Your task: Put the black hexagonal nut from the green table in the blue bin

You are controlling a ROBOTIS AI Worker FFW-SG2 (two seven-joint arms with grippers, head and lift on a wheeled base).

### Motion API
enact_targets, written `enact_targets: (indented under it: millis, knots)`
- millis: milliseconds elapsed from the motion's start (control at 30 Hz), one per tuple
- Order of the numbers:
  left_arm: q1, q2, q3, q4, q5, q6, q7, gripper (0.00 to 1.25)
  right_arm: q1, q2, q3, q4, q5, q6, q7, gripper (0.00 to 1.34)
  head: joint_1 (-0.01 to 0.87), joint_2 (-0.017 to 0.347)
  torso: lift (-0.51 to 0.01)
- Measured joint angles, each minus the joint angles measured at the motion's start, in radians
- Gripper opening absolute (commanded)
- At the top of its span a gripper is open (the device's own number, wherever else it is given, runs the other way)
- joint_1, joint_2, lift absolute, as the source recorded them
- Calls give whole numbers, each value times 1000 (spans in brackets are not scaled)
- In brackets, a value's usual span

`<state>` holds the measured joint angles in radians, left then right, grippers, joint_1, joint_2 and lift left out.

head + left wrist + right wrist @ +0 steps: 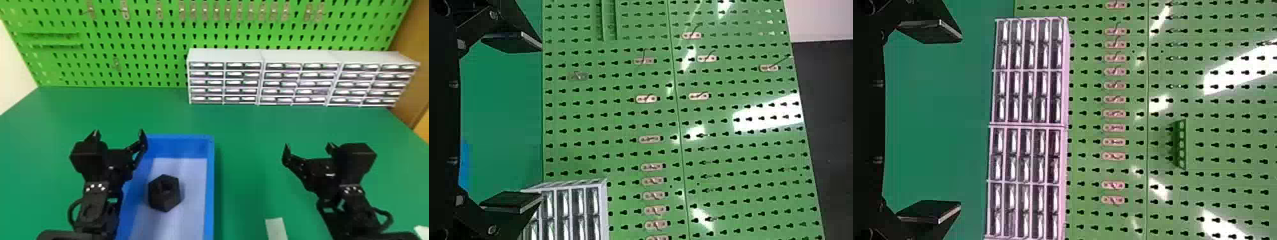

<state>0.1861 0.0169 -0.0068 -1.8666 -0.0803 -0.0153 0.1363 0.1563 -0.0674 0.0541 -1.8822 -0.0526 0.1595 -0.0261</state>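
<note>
The black hexagonal nut [164,192] lies inside the blue bin [209,178], on its pale floor. My left gripper [119,135] stands open over the bin's left side, up and to the left of the nut in the head view, holding nothing. In the left wrist view the left gripper [536,122] has its two fingers wide apart. To the right of the bin, my right gripper [308,148] is over the green table [249,153], also open and not touching anything. The right gripper [959,122] shows a wide gap between its fingers in the right wrist view.
White drawer cabinets [301,57] line the back of the table at centre and right, before a green pegboard [143,41]. A pale strip [276,228] lies near the front edge between the bin and the right arm.
</note>
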Motion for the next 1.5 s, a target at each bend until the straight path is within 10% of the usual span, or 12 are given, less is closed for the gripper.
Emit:
enact_targets:
  millis: [1500]
  knots:
    - [7,0,-7,0,5,-8,0,1032,11,5,-29,-9,-8,9,0,1216,657,57,-95]
